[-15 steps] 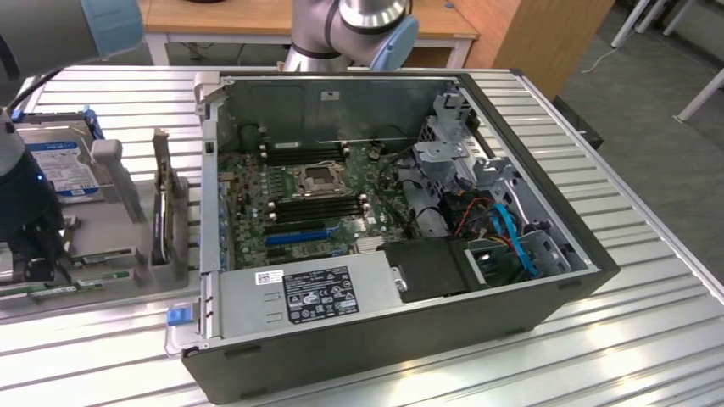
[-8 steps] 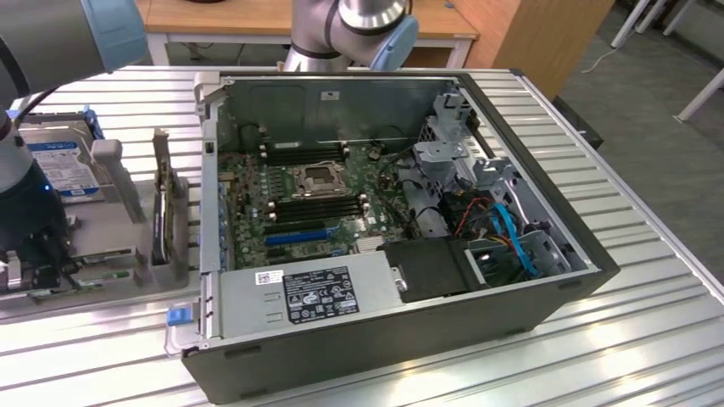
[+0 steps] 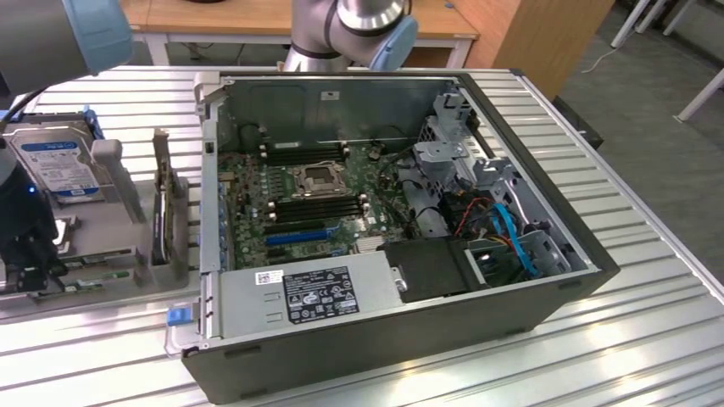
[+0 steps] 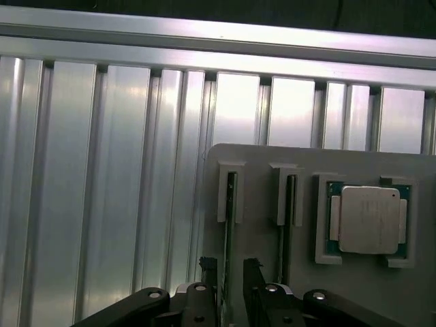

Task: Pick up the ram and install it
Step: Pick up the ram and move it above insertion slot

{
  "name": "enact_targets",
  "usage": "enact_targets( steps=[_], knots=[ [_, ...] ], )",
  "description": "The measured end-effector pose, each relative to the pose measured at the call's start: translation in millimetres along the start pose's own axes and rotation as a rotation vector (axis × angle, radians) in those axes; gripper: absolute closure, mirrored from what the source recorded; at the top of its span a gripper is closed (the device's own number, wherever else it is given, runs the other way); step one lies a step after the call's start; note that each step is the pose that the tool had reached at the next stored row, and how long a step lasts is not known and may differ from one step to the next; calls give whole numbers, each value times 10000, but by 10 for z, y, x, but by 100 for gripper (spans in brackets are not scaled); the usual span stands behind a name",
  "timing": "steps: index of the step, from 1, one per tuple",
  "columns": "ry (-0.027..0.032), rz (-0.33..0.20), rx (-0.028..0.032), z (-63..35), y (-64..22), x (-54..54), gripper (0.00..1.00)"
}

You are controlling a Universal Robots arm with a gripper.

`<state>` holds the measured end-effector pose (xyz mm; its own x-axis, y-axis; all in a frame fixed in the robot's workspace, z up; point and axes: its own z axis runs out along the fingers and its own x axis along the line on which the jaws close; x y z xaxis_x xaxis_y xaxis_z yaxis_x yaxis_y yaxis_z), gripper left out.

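The ram (image 4: 230,218) is a thin green stick standing on edge in a slot of the grey holder (image 4: 259,163). A second stick (image 4: 289,218) stands in the slot beside it. My gripper (image 4: 230,272) is open, with one dark finger on each side of the first stick and a gap to each. In the exterior view the gripper (image 3: 29,259) hangs low over the holder (image 3: 68,301) at that view's left, beside the open computer case (image 3: 396,339). The motherboard's memory slots (image 3: 322,208) lie inside the case near the processor socket (image 3: 317,178).
A square silvery processor chip (image 4: 368,219) sits in its own pocket of the holder. A hard drive (image 3: 57,165) and an upright dark expansion card (image 3: 169,220) stand between the gripper and the case. The ribbed metal table (image 4: 102,170) surrounds the holder.
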<state>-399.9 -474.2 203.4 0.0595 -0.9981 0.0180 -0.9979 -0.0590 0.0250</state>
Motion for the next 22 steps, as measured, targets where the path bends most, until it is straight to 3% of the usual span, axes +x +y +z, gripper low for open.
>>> enact_targets(
  steps=[7, 22],
  knots=[
    [10, -1, 0, 73, 10, -2, 71],
    [12, 2, 2, 104, 10, -15, 71]
  ],
)
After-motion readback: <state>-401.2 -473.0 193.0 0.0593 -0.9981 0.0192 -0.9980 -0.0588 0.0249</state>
